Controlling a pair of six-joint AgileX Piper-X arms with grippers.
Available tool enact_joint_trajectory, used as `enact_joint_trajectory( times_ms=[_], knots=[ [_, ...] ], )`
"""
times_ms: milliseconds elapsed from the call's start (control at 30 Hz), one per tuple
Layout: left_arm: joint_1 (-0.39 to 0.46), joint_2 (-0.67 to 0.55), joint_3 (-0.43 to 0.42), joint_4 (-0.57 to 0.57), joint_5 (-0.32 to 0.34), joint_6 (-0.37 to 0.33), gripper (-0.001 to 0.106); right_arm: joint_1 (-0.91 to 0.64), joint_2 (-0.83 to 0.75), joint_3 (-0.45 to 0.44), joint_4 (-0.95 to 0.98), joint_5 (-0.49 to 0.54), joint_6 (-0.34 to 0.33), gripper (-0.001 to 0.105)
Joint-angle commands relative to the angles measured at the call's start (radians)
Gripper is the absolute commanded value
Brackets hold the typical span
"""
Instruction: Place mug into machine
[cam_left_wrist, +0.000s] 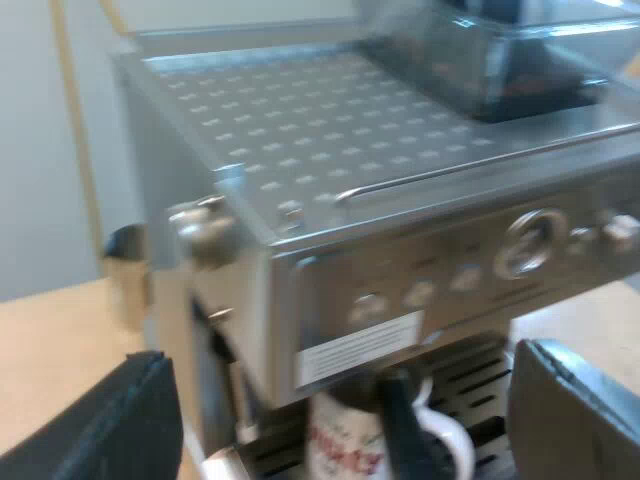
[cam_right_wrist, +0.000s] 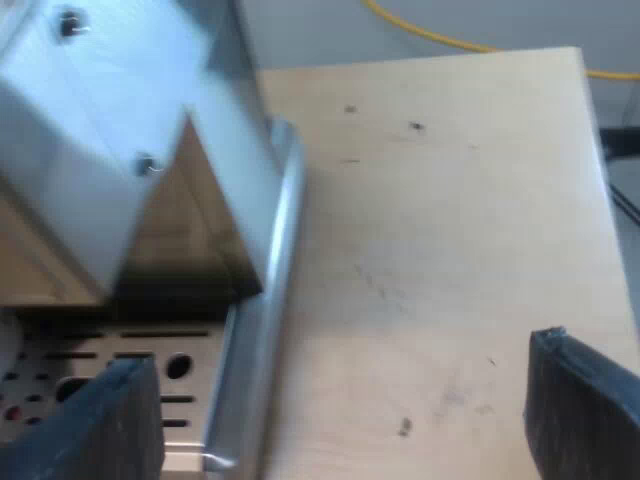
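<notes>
The mug (cam_left_wrist: 345, 445) sits on the espresso machine (cam_left_wrist: 330, 150) drip tray (cam_left_wrist: 482, 385), under its front panel. The left tool (cam_left_wrist: 338, 356) gapes wide near it; the right tool (cam_right_wrist: 338, 356) is apart too, over the tabletop (cam_right_wrist: 430, 200).

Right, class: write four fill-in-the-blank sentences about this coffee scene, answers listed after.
The white mug carries ____ lettering.
The bean hopper sits on the espresso machine's ____.
The left tool's fingers stand ____.
The right tool hangs over a ____ table.
Answers: red, top, open, wooden.
</notes>
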Motion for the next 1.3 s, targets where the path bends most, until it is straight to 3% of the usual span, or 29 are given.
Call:
enact_joint_trajectory(
  times_ms=[33,233,633,833,933,1100,1300],
  knots=[
    [0.036,-0.027,-0.009,0.016,0.007,-0.011,0.068,-0.052,-0.033,-0.01,0.033,-0.035,-0.033,0.082],
    [0.059,-0.131,-0.009,0.08,0.007,-0.009,0.068,-0.078,-0.157,0.026,0.064,-0.027,-0.055,0.082],
    [0.058,-0.399,-0.009,0.219,-0.009,0.021,0.068,-0.078,-0.521,0.182,0.096,-0.027,-0.054,0.082],
    [0.058,-0.53,-0.009,0.343,-0.009,0.028,0.068,-0.078,-0.703,0.233,0.131,-0.027,-0.054,0.082],
    [0.058,-0.594,-0.009,0.377,-0.043,0.037,0.068,-0.078,-0.782,0.246,0.144,-0.027,-0.054,0.082],
    [0.062,-0.622,-0.024,0.466,-0.077,0.037,0.068,-0.078,-0.784,0.241,0.231,-0.044,-0.046,0.082],
    [0.062,-0.622,-0.009,0.468,-0.124,0.045,0.068,-0.078,-0.785,0.268,0.225,-0.05,-0.046,0.082]
  ],
)
